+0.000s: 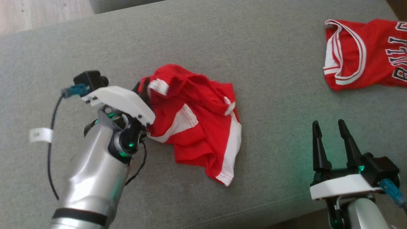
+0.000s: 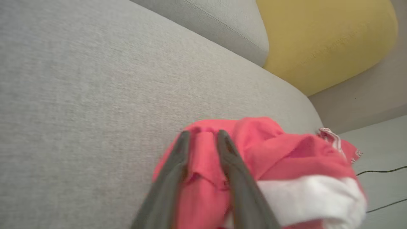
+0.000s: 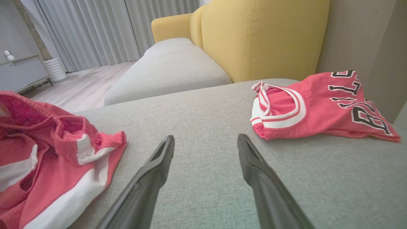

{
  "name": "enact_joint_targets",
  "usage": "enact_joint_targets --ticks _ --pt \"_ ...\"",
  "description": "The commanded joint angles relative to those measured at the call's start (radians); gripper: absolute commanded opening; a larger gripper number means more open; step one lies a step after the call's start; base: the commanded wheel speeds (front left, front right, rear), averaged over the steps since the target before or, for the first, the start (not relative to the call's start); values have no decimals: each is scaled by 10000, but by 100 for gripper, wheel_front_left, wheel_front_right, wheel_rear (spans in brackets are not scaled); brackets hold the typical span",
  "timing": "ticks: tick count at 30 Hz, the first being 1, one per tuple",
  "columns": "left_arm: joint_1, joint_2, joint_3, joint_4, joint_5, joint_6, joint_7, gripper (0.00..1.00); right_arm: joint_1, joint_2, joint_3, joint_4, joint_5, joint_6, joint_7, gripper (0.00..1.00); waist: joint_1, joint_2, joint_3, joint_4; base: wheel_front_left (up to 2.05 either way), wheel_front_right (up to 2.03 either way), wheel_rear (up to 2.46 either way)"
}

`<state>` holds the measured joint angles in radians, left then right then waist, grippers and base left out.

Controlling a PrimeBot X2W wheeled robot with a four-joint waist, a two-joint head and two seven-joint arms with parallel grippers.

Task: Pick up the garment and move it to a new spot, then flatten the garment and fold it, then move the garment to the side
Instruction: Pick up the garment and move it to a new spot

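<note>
Grey sofa seat [image 1: 222, 41] is my work surface, with a yellow backrest [image 3: 264, 38] behind it. The shorts [image 1: 197, 117] lie crumpled left of centre on the seat, one bunched edge at my left gripper [image 2: 203, 133]. Its fingers straddle a fold of red cloth and stand slightly apart; I cannot tell whether they pinch it or have let go. My right gripper [image 1: 328, 122] hangs spread wide and empty over bare cushion, well apart from the shorts. A jersey [image 1: 375, 54] lies at the far right. I judge the move to a new spot is ending and flattening is not yet begun. Next I'd want each gripper on an opposite waistband corner, drawing the cloth out flat.
</note>
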<state>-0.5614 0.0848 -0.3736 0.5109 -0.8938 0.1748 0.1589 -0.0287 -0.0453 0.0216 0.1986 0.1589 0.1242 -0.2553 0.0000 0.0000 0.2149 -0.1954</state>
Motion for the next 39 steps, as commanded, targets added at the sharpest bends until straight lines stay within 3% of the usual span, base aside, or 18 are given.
enact_joint_targets --ticks 1,7,10,17,22,26,39 --pt "-534 157 169 227 319 -216 -485 100 -172 -49 195 -259 48 65 -64 100 0 0 -4 102 0 0 0" --pt "-934 147 -825 1334 1757 -958 -2566 100 -53 -49 47 -281 -246 65 -64 100 0 0 -322 677 0 0 0" --pt "-460 238 -1136 762 2674 -906 -4000 100 49 -49 -166 -434 -624 65 -64 100 0 0 -714 1190 0 0 0" --pt "2423 500 -367 -2292 4171 -236 -4201 100 502 -49 -693 -881 -1364 65 -64 100 0 0 -1410 2292 0 0 0" --pt "4495 552 509 -3818 5171 -166 -4204 100 812 -49 -1046 -917 -1469 65 -64 100 0 0 -1666 2869 0 0 0" --pt "5391 514 961 -4071 5559 -397 -4204 100 927 -49 -1143 -832 -1387 65 -64 100 0 0 -1770 3113 0 0 0" --pt "6644 -34 2410 -4214 6947 -1966 -4205 100 1424 -49 -1278 -165 -757 65 -64 100 0 0 -2029 3540 0 0 0"
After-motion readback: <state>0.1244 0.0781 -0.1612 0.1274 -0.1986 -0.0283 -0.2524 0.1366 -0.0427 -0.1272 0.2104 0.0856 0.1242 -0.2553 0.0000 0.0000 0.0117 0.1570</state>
